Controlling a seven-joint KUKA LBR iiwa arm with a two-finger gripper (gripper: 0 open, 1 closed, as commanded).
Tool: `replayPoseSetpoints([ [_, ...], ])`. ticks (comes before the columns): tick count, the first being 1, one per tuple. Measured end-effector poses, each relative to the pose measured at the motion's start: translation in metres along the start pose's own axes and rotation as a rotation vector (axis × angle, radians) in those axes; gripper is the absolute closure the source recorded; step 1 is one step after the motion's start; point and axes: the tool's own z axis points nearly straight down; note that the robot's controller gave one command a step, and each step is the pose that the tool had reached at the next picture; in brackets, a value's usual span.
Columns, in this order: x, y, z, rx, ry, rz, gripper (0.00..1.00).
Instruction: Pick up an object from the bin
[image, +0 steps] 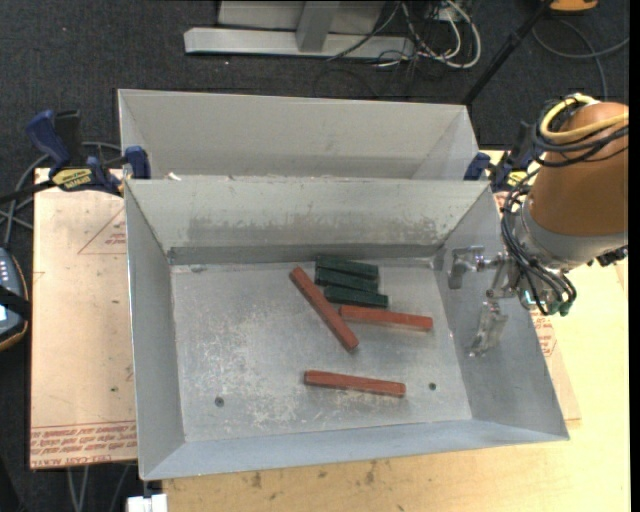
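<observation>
The gripper (487, 330) is held pointing downward beneath the orange-covered, cable-wrapped arm (578, 170), which is extended in from the right.

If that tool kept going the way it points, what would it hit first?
Probably the bin's bare right slope; the tool hangs over it, clear of the nearest red bar. Depth is unclear.

Grey metal bin (150, 330) with sloping walls and a flat, scuffed floor. Lying on the floor: a green block (347, 270) near the back wall, with two more green blocks (355, 295) alongside it. A slanted red bar (323, 308) lies at their left ends. A level red bar (390, 319) lies just in front of the blocks, and a third red bar (355, 383) lies apart, nearer the front wall.
</observation>
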Motion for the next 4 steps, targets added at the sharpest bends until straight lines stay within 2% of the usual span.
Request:
replayPoseSetpoints([
  [1, -0.003, 0.027, 0.125, -0.002, -0.001, 0.226, 0.00],
  [2, -0.056, -0.001, 0.151, 0.002, -0.012, 0.145, 0.00],
  [3, -0.055, 0.000, 0.149, 0.001, -0.009, 0.142, 1.00],
  [4, -0.115, -0.002, -0.007, 0.003, -0.021, 0.021, 1.00],
])
